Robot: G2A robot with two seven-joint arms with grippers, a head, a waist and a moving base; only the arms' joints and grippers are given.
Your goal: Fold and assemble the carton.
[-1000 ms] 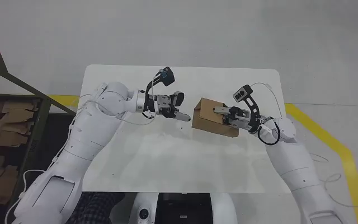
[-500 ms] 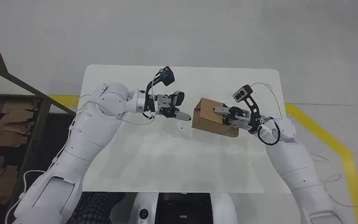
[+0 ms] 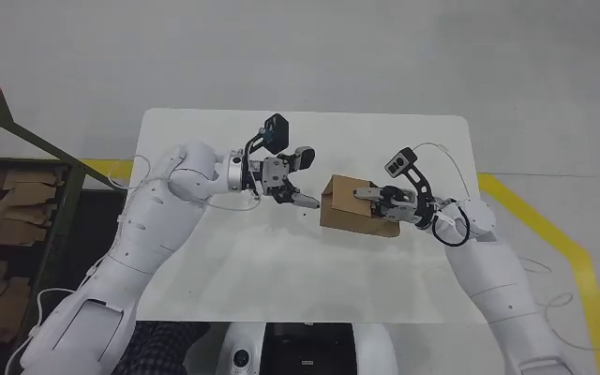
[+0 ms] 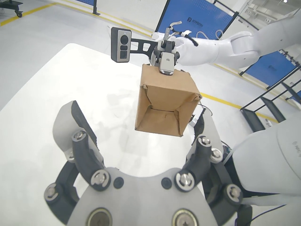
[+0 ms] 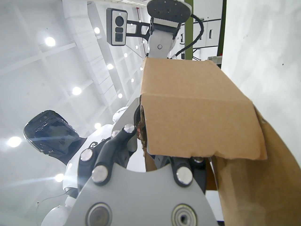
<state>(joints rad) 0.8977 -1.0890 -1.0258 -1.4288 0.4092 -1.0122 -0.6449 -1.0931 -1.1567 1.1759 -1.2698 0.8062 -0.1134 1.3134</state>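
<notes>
A brown carton (image 3: 352, 204) hangs well above the white table (image 3: 234, 272), right of centre, held up by my right gripper (image 3: 367, 195), which is shut on its wall at the end nearest that arm. In the right wrist view the carton (image 5: 195, 118) covers part of the right gripper (image 5: 141, 128). My left gripper (image 3: 306, 176) is open a short way to the left of the carton, apart from it. In the left wrist view the carton's open end (image 4: 162, 116) faces the left gripper (image 4: 138, 128), with inner flaps folded in, and the right gripper (image 4: 166, 68) clamps the far end.
A green rack holding flat cardboard (image 3: 28, 202) stands off the table's left side. Yellow floor tape (image 3: 534, 220) runs past the right edge. Bare table surface lies in front of and behind the carton.
The left gripper has turned in front of the carton. The right gripper has shifted the carton slightly left and levelled it.
</notes>
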